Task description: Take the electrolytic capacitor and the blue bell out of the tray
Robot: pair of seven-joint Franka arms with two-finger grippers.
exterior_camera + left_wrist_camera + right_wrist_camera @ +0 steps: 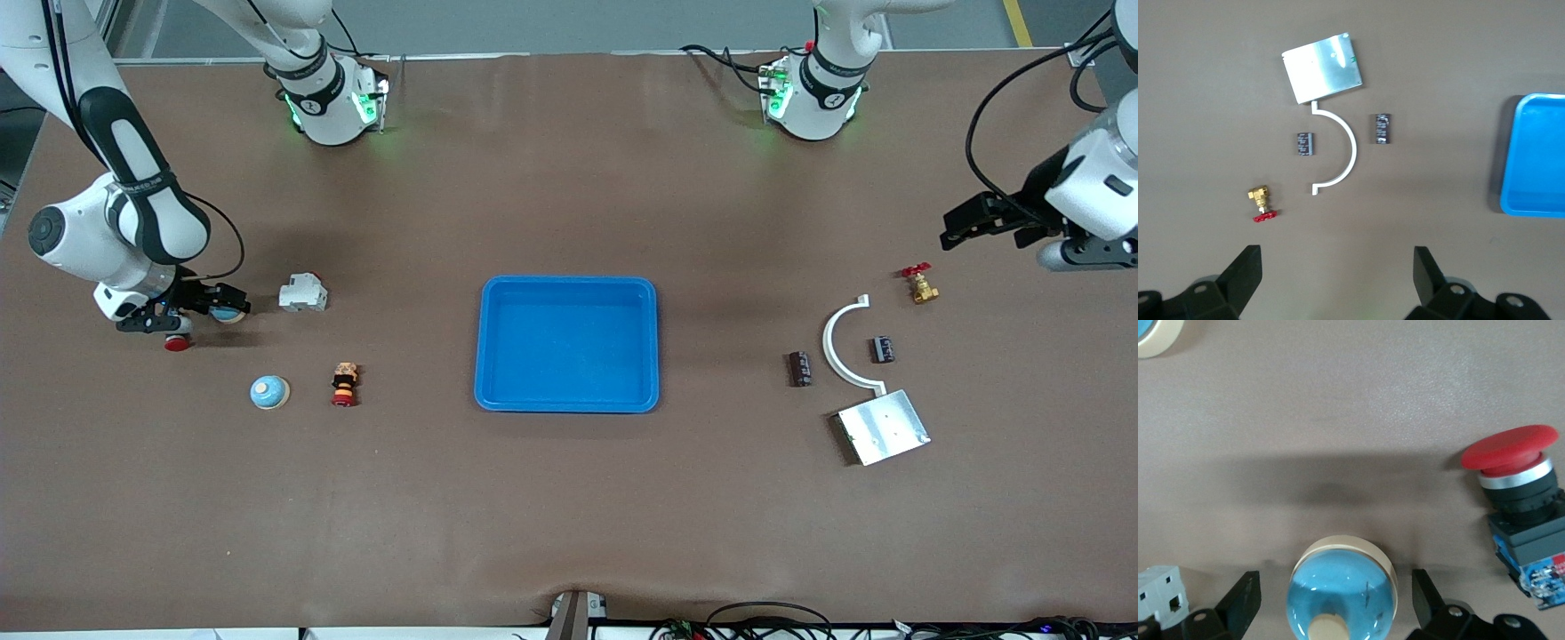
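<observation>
Two bells sit on the worktop (569, 533) toward the right arm's end, well away from the blue tray (498, 391) at the centre. One bell (229, 313), blue-domed with a cream rim, lies between the spread fingers (1238, 603) of the right end effector (222, 307), which is down at the worktop and open wide around it without gripping. The second bell (269, 392) lies nearer the front camera. A red push button (178, 343) lies just beside the right end effector, a white breaker (303, 293) lies toward the tray, and a stacked red-and-orange button (345, 383) lies nearer the tray still.

Toward the left arm's end from the tray lie two dark capacitors (800, 368), the other (882, 348) inside a white curved bracket (836, 342), with a metal plate (882, 428) and a brass valve (921, 284) nearby. The capacitors' print is unreadable. The left end effector (956, 233) hangs open wide in the air above the worktop near the valve, holding nothing.
</observation>
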